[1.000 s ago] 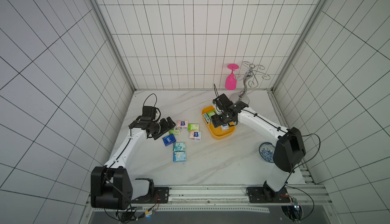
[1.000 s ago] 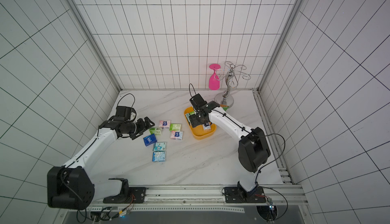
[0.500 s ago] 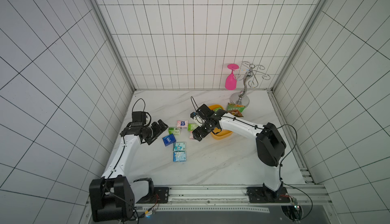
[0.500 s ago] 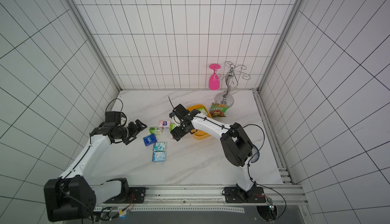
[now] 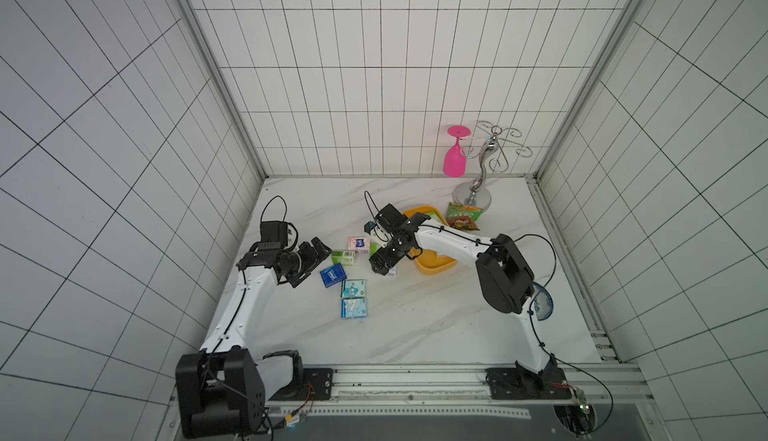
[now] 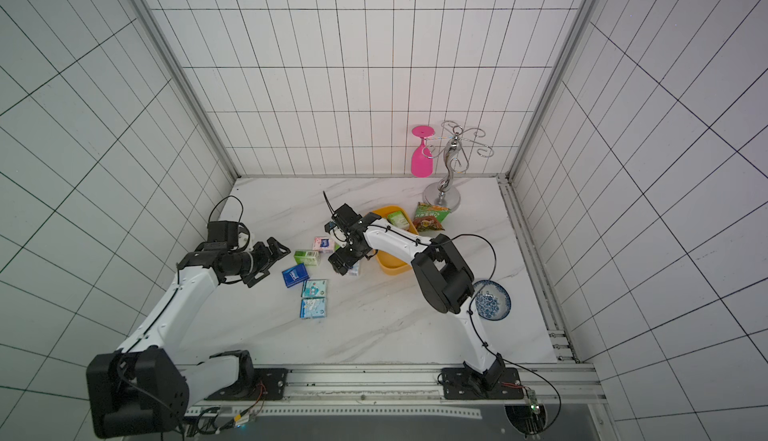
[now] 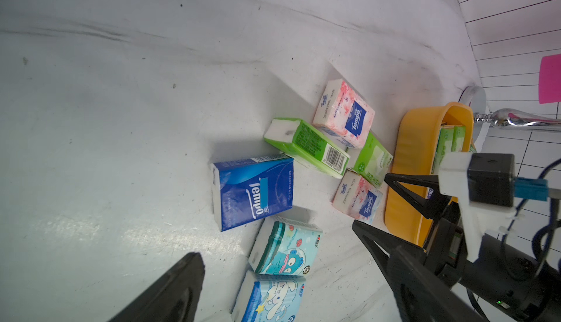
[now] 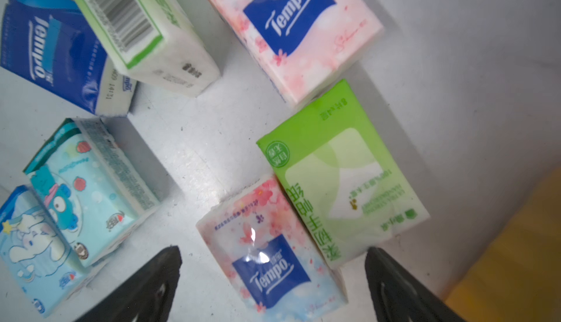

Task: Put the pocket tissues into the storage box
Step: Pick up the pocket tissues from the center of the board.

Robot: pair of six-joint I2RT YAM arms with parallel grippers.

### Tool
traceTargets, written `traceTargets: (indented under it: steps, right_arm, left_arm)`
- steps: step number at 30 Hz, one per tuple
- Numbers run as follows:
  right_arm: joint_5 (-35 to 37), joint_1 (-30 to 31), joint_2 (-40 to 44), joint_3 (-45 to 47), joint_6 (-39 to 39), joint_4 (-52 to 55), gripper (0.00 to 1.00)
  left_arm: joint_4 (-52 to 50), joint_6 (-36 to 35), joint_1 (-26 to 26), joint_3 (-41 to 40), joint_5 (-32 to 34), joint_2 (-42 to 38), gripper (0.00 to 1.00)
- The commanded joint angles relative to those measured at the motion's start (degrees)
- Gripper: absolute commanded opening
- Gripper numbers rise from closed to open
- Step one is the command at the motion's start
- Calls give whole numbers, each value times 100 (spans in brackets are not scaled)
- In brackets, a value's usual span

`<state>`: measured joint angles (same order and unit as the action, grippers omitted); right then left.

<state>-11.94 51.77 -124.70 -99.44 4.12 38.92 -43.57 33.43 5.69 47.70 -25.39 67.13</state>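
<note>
Several pocket tissues lie loose on the table in both top views: a pink-white one [image 5: 359, 244], a green one [image 5: 343, 257], a dark blue one [image 5: 333, 275] and two teal ones [image 5: 353, 288]. The yellow storage box [image 5: 434, 268] sits to their right with green packets [image 6: 399, 220] inside. My right gripper [image 5: 380, 266] hangs open just above a second pink-white packet [image 8: 273, 272], its fingers either side of it, with a light green packet [image 8: 343, 184] beside. My left gripper [image 5: 313, 264] is open and empty, left of the dark blue packet [image 7: 253, 191].
A green-and-orange snack bag [image 5: 463, 216] lies to the right of the box, by its back end. A chrome glass rack [image 5: 478, 177] with a pink glass [image 5: 454, 160] stands at the back right. A blue-and-white bowl [image 6: 492, 299] sits under my right arm. Tiled walls close three sides.
My right arm has swung left from over the storage box to the loose packets, and its jaws have opened wider. The left gripper has shifted slightly and stays open.
</note>
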Motion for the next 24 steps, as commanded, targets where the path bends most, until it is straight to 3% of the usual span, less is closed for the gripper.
traceTargets:
  steps: [1,14,24]
  right_arm:
    - [-137,39,-113,-225,36,153,99]
    - [-204,334,207,340,-201,213,100]
    - [153,568,435,656,-405,213,99]
  left_arm:
    - [107,-21,24,-76,-45,-78,98]
    - [139,10,24,-94,-104,-112,98]
    - [147,37,20,-103,-130,-139,98]
